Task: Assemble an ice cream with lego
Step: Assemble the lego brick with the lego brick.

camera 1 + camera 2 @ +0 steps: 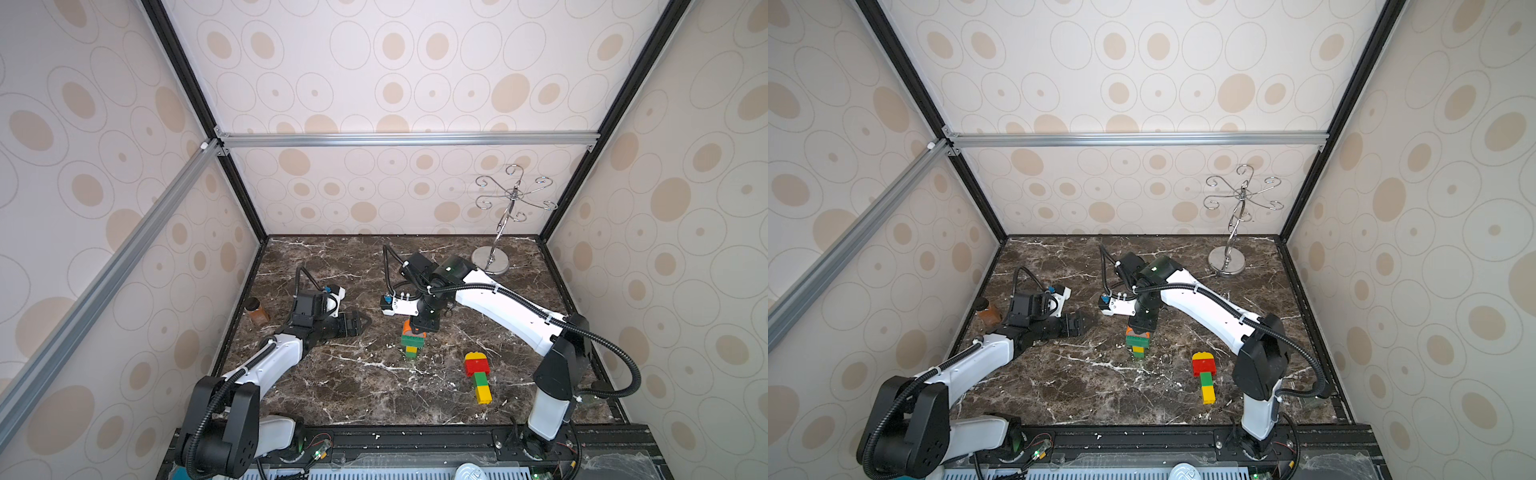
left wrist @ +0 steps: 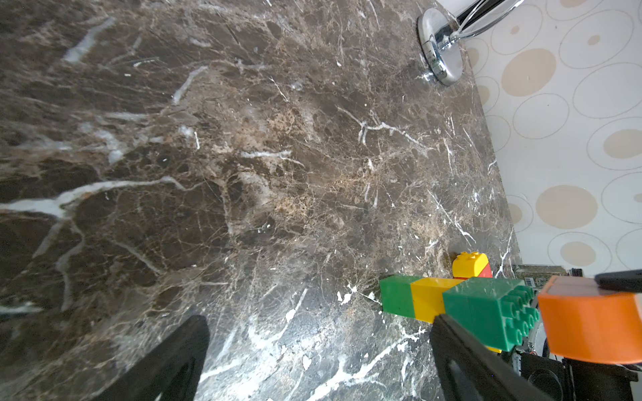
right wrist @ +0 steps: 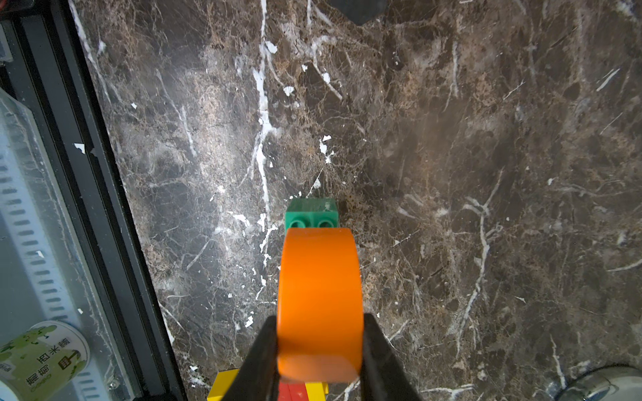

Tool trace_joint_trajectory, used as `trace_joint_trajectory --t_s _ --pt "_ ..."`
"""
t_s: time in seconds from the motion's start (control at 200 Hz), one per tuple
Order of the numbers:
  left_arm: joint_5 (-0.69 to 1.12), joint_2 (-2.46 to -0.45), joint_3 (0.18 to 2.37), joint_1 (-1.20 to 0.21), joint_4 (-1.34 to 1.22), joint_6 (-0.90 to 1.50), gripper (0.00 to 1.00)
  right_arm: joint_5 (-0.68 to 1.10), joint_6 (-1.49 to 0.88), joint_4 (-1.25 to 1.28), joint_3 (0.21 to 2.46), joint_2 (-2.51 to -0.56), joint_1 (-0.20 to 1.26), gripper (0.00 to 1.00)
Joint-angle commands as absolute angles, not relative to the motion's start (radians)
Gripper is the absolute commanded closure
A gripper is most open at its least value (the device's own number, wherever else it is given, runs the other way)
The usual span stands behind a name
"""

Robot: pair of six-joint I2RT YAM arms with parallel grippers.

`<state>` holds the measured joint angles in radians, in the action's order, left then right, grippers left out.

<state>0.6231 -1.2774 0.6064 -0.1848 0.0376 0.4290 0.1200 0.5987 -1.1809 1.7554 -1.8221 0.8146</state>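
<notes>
At the table's [image 1: 353,386] left edge a brown jar [image 1: 257,311] stands against the wall. Well to the right of it the left claw [image 1: 365,322] lies low with its fingers wide apart and nothing between them. Mid-table stands a small tower [image 1: 411,347] of a green brick, a yellow one and a wide studded green brick on top. The right claw [image 1: 423,328] is clamped on a smooth orange dome [image 3: 319,302] right above those studs [image 2: 517,312]; I cannot tell whether they touch. Further right a second set [image 1: 478,376] lies flat: yellow dome, red, green and yellow bricks. A wire stand [image 1: 490,259] occupies the far right corner. Bare marble lies all round the tower, which stands well away from every wall.
</notes>
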Motion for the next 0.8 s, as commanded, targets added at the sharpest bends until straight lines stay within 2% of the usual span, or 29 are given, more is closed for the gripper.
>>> trace_joint_trajectory --t_s 0.0,0.795 --pt "0.629 -1.284 0.614 -0.175 0.028 0.408 0.00 0.137 0.603 -1.192 1.744 -1.844 0.824 1.00" --pt "0.630 -1.285 0.615 -0.172 0.035 0.404 0.00 0.114 0.611 -1.218 1.756 -1.883 0.836 1.00"
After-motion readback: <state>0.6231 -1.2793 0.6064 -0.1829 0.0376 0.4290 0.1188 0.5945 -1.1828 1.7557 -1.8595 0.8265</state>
